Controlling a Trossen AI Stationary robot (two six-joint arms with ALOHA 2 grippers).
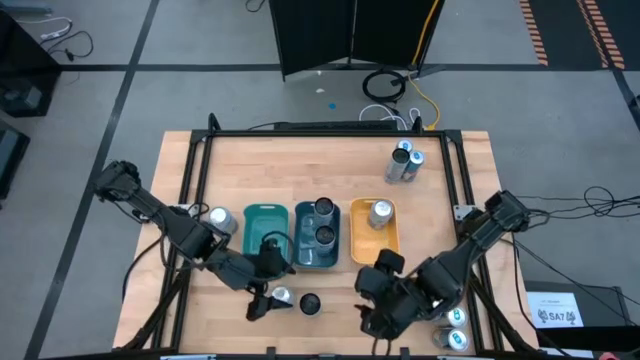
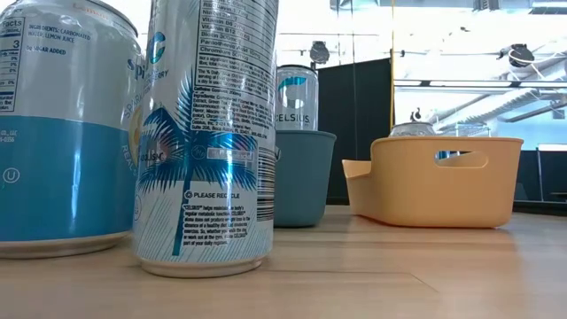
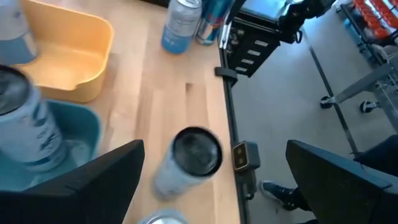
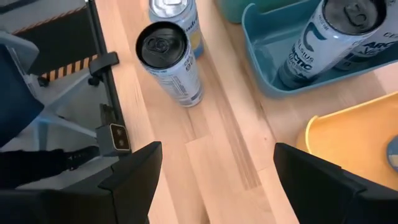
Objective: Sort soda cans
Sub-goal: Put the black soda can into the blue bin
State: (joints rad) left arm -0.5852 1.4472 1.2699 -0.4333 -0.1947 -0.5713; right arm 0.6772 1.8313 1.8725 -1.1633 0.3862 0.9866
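Sorting partly done, judging from layout. Dark teal rectangular tray (image 1: 303,262) holds two black-topped cans (image 1: 324,222); orange rectangular tray (image 1: 360,248) holds one silver-topped can (image 1: 380,214); lighter teal tray (image 1: 258,222) looks empty.

Still loose on the wooden surface (image 1: 300,165):
- three cans (image 1: 404,163) at far right
- one silver can (image 1: 218,220) just left of the lighter teal tray
- one silver-topped can (image 1: 282,297) and one black-topped can (image 1: 309,303) side by side at near edge
- two blue-marked cans (image 1: 454,328) at near right corner

Left gripper (image 1: 262,296) over the near-edge pair, jaws wide, holding nothing; black-topped can sits between the fingers (image 3: 93,186) in wrist view. Right gripper (image 1: 378,310) near front edge below the orange tray, jaws fairly wide, empty.

Roughly three of eleven placed; eight left.
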